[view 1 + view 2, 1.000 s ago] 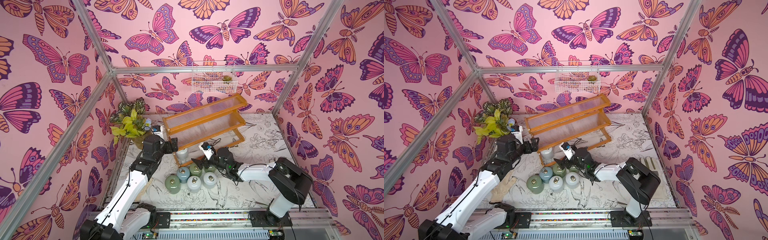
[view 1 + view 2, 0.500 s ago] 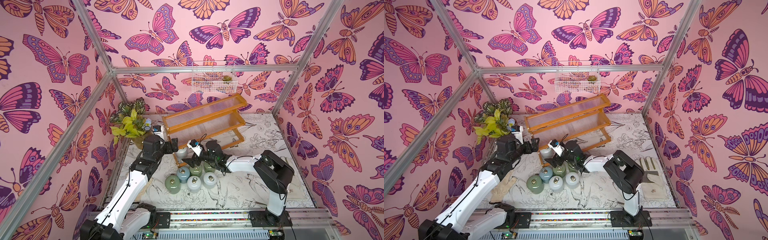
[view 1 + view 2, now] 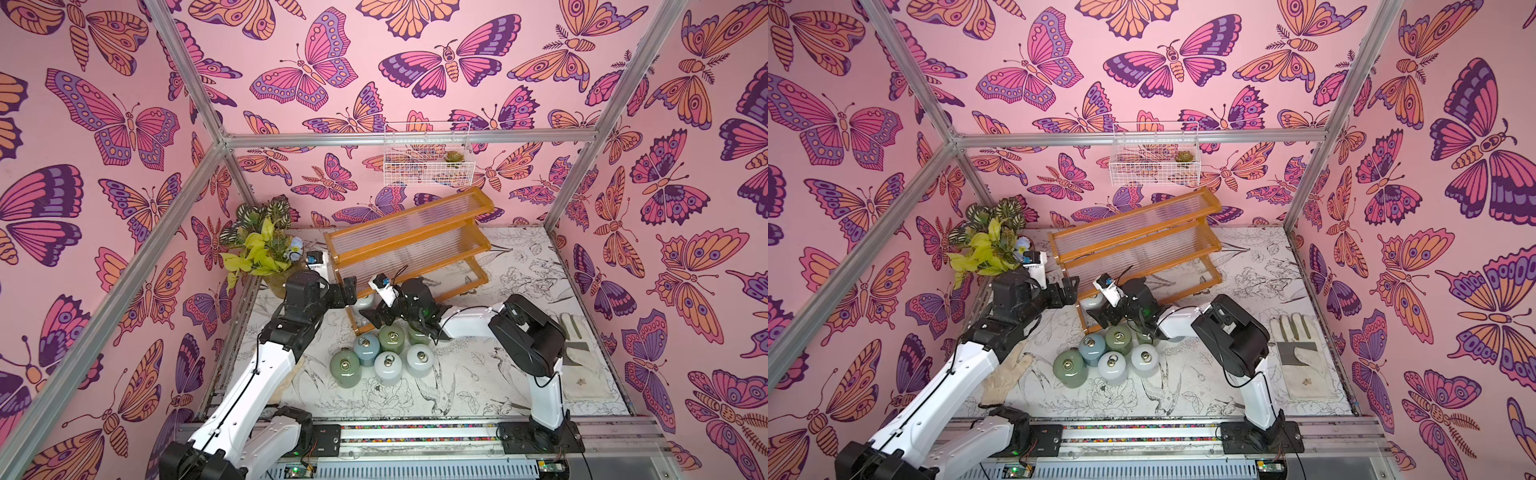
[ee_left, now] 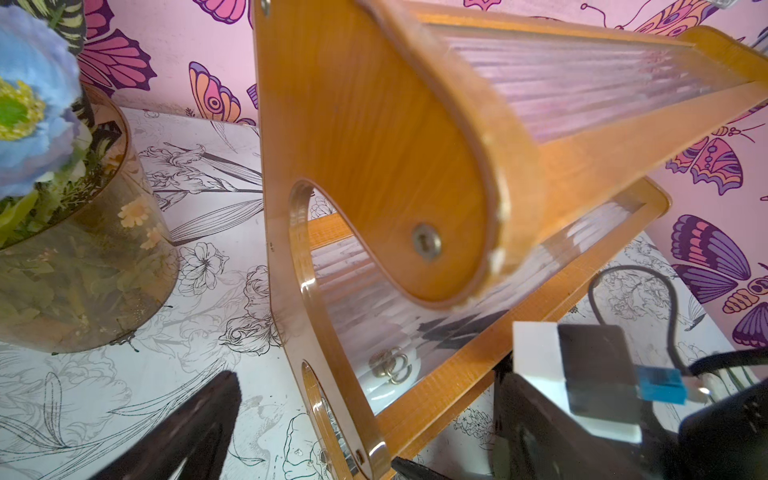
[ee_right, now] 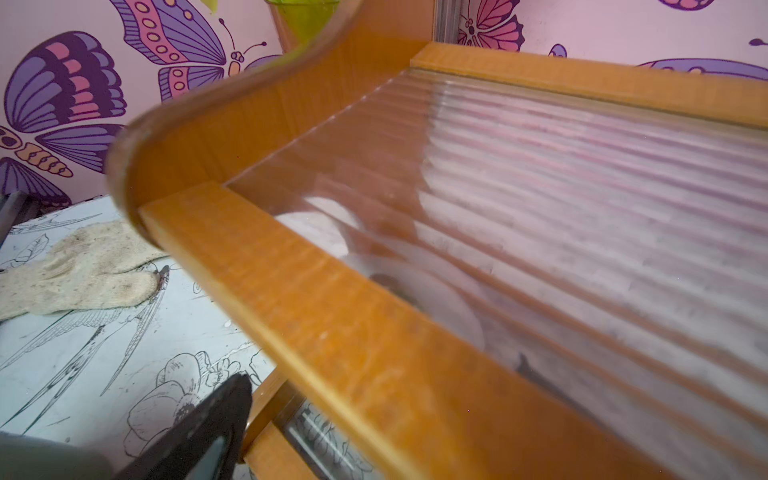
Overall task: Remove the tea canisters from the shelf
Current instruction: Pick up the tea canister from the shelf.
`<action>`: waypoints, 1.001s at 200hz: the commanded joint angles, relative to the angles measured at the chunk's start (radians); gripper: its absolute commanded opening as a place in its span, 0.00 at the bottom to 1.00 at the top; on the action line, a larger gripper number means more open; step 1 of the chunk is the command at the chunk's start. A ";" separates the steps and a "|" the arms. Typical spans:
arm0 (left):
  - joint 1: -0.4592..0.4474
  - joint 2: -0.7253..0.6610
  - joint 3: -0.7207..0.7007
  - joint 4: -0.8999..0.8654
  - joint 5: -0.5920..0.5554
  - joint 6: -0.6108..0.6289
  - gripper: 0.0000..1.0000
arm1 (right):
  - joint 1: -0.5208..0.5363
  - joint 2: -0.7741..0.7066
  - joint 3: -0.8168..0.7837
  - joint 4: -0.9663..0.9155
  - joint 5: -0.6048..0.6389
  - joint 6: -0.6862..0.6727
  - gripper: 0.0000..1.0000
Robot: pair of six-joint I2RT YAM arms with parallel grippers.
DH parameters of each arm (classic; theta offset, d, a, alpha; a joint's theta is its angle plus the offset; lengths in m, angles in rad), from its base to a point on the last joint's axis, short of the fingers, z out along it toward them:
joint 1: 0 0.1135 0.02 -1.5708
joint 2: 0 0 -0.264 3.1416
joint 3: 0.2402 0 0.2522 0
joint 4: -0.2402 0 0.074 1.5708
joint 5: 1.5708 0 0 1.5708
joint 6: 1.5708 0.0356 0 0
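Taking the table [image 3: 519,266] in both top views as a clock with twelve at the back wall, the shelf [image 3: 415,216] stands slanted from eleven to one o'clock, its two upper tiers bare. One white canister [image 3: 363,300] stands on the lowest tier at the shelf's nine-o'clock end; both wrist views show it blurred through the ribbed plastic. The other tea canisters in view stand upright in a tight cluster on the table, just toward six o'clock of that end. They are a sage green canister [image 3: 345,368] at the cluster's seven-o'clock edge, a light blue canister [image 3: 367,349], a second green canister [image 3: 391,337] and two whitish canisters [image 3: 388,368]. A third green canister [image 3: 417,336] is mostly hidden under the right wrist. The right gripper [image 3: 378,318] hovers between the cluster and the lowest tier, pointing toward ten o'clock at the white canister, its jaws spread wide and empty. The left gripper [image 3: 349,291] sits at the shelf's nine-o'clock end panel, its jaws also parted and grasping nothing; one finger [image 4: 187,428] shows outside the panel with a gap between them. A vase of leaves [image 3: 266,249] fills the ten-o'clock corner. One glove [image 3: 1300,353] lies at four o'clock and another glove [image 3: 1005,374] at eight, under the left arm. A wire basket [image 3: 428,162] hangs on the back wall.
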 commanded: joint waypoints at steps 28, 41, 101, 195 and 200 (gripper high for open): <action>0.008 -0.043 -0.042 -0.014 0.012 0.002 1.00 | 0.006 0.053 0.099 -0.019 -0.009 -0.008 0.99; 0.008 -0.051 -0.048 -0.014 0.012 -0.001 1.00 | 0.006 0.068 0.116 -0.022 -0.013 -0.007 0.99; 0.008 -0.057 -0.054 -0.013 0.021 -0.011 1.00 | 0.006 0.136 0.181 -0.015 0.104 0.012 0.99; 0.009 -0.063 -0.053 -0.033 0.020 -0.008 1.00 | 0.014 0.181 0.211 0.045 0.144 0.039 0.99; 0.009 -0.065 -0.054 -0.035 0.020 -0.007 1.00 | 0.016 0.185 0.215 0.046 0.143 0.030 0.99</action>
